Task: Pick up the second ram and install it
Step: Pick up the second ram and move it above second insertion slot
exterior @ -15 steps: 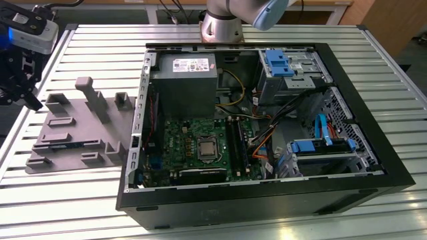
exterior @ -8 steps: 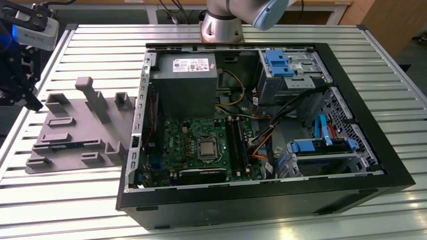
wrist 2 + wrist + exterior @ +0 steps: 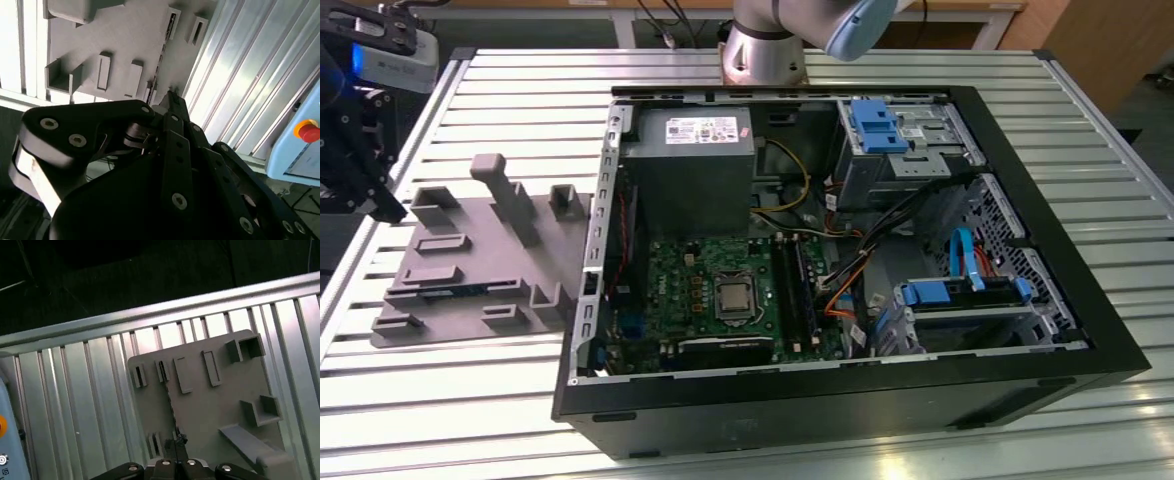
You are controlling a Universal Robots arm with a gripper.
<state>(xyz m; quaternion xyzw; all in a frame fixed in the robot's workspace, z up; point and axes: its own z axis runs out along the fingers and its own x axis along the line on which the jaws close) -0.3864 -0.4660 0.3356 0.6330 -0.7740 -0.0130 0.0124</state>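
Gripper closed, empty, near second ram in gray holder.

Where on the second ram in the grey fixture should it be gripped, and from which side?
Probably pinch the second ram across its flat faces at mid-length, from above: it stands on edge in the grey fixture, ends seated, top edge exposed.

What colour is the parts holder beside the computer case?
The holder is plain grey; the exterior view shows it best.
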